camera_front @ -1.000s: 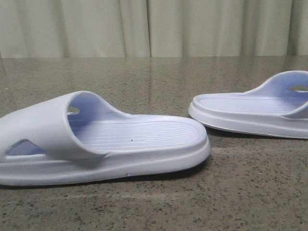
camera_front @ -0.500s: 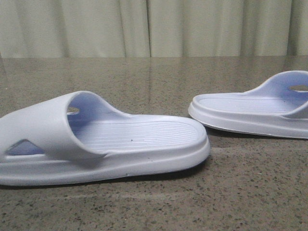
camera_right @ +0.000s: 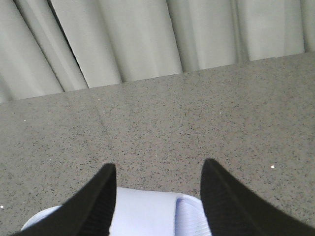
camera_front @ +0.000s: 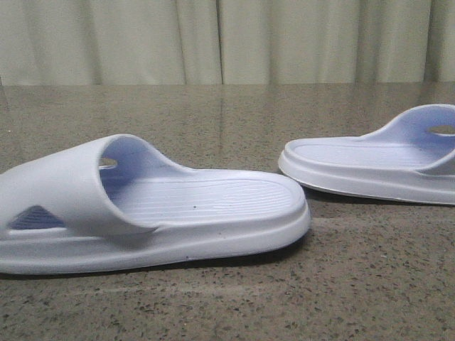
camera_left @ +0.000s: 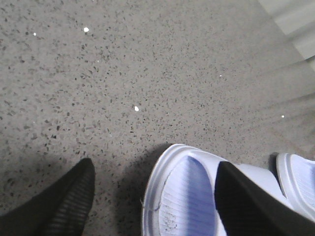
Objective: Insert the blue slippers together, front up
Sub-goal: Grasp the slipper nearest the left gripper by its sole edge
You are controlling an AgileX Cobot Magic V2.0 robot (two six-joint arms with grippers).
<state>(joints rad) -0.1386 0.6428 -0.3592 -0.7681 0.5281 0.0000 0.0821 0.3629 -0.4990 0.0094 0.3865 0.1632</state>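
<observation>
Two pale blue-white slippers lie flat on the speckled table, soles down. The left slipper (camera_front: pixel 178 213) has its wide strap at the left; the right slipper (camera_front: pixel 370 163) has its strap at the right. No gripper shows in the front view. In the left wrist view my left gripper (camera_left: pixel 155 162) is open, with a slipper's rounded end (camera_left: pixel 182 196) between its fingers (camera_left: pixel 69 206); the other slipper's edge (camera_left: pixel 300 182) shows beside it. My right gripper (camera_right: pixel 159 163) is open above a slipper's strap (camera_right: pixel 147 211).
The grey speckled table (camera_front: pixel 227 114) runs back to a pale curtain (camera_front: pixel 227 35). Bare tabletop lies between and in front of the two slippers.
The triangular side cut-out of the left slipper has darkened a little. Neither slipper has visibly moved.
</observation>
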